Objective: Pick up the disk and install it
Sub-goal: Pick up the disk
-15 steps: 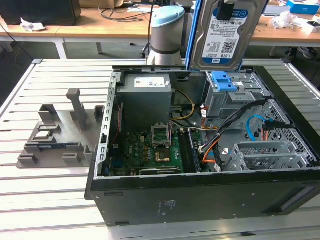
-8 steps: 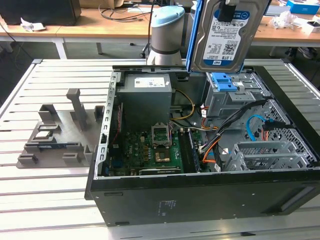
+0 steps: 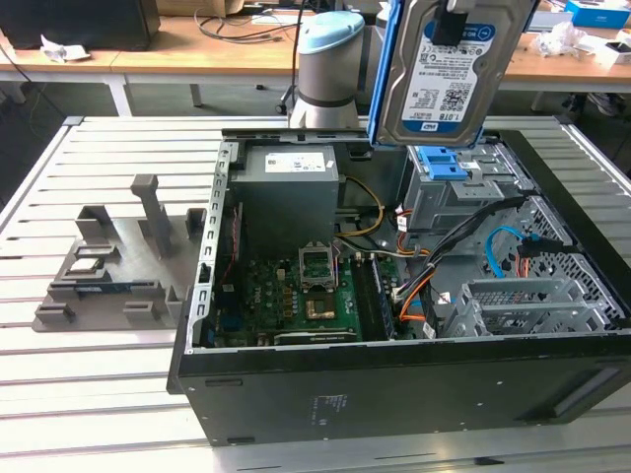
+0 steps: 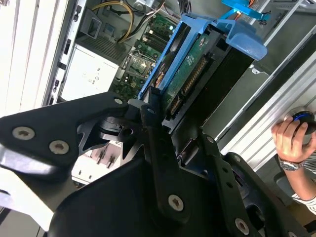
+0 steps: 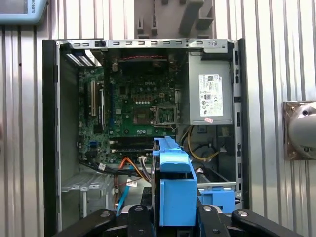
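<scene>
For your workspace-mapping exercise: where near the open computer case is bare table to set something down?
On the exterior view's left, bare slatted metal table surrounds the grey plastic fixture beside the open black computer case. Crowded: the cabled drive bay below the silver, blue-railed disk.

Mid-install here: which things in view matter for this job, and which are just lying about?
Job:
- the disk, clamped in the tool
- open computer case
- drive cage inside it

Lying about:
- grey fixture beside the case
- crumpled paper and cables on the back desks
- person's hand
</scene>
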Available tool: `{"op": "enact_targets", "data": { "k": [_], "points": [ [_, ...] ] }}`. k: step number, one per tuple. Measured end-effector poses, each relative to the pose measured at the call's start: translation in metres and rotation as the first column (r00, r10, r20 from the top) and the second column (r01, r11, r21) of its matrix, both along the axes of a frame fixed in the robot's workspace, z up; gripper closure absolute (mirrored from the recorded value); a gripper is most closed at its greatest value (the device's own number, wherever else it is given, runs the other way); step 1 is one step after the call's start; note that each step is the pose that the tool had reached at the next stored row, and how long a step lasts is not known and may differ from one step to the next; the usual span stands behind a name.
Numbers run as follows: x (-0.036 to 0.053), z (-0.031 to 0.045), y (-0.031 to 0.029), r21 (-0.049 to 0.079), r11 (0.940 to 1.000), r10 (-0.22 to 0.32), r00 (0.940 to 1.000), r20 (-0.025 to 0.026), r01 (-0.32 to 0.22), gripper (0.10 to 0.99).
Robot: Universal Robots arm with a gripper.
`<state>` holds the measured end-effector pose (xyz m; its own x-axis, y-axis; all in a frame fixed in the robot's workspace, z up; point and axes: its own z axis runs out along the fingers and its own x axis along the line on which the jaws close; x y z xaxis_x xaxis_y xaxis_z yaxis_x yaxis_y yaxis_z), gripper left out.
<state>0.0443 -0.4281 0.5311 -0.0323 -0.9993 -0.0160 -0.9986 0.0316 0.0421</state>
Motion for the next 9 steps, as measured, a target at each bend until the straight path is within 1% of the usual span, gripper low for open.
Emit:
{"op": "enact_targets", "data": {
  "k": [1, 9],
  "points": [
    [0.0000, 0.0000, -0.0019, 0.000, 1.0000, 0.000, 1.0000, 0.0000, 0.000, 0.722],
    [0.0001, 0.0000, -0.0084, 0.000, 1.0000, 0.000, 1.0000, 0.0000, 0.000, 0.722]
  ]
}}
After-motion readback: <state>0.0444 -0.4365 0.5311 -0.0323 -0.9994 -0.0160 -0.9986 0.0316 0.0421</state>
